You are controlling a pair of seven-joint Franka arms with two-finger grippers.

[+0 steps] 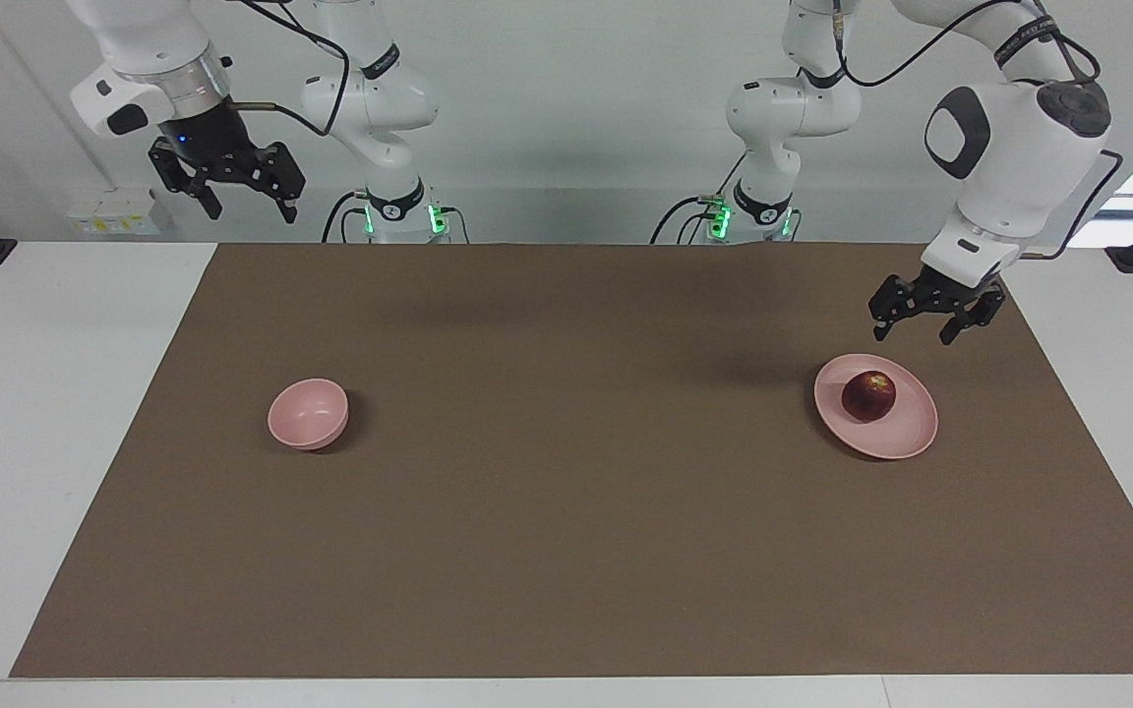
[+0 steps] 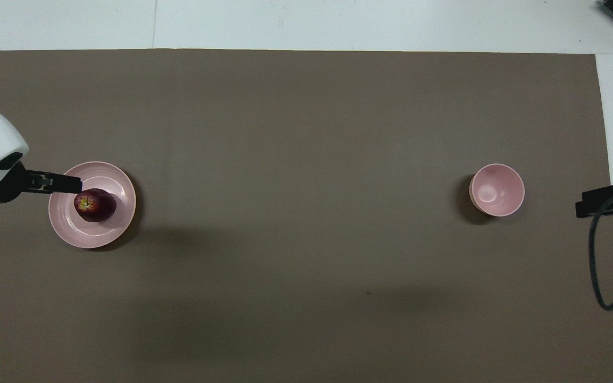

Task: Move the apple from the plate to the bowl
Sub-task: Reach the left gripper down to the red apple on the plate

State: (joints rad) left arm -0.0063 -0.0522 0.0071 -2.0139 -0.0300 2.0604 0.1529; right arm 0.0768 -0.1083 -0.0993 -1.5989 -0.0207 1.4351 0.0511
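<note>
I see the apple [image 1: 868, 394] sitting on the plate [image 1: 906, 433], a bit off-centre toward the robots' side of it, stem end up. Plate is on the brown mat [image 1: 566, 551] toward the left arm's end of the desk [image 1: 35, 393], roughly midway between the robots' edge and the edge away from them.

Bowl [image 1: 307, 414] is upright on the mat toward the right arm's end, about level with the plate, well apart from it. Nothing in it that I can see.

Left gripper [image 1: 911, 332] is in the air over the mat, at the plate's rim at the left arm's end, pointing down. Fingers wide, holding nothing, not touching apple or plate. In the overhead view its black tip [image 2: 54, 183] overlaps the plate rim, just beside the apple.

Right gripper [image 1: 248, 207] hangs high about midway between the robots' edge and the edge away from them, at the right arm's end, fingers wide, holding nothing; that arm is waiting. Overhead shows only its tip [image 2: 602, 201] at the mat's edge, clear of the bowl.
</note>
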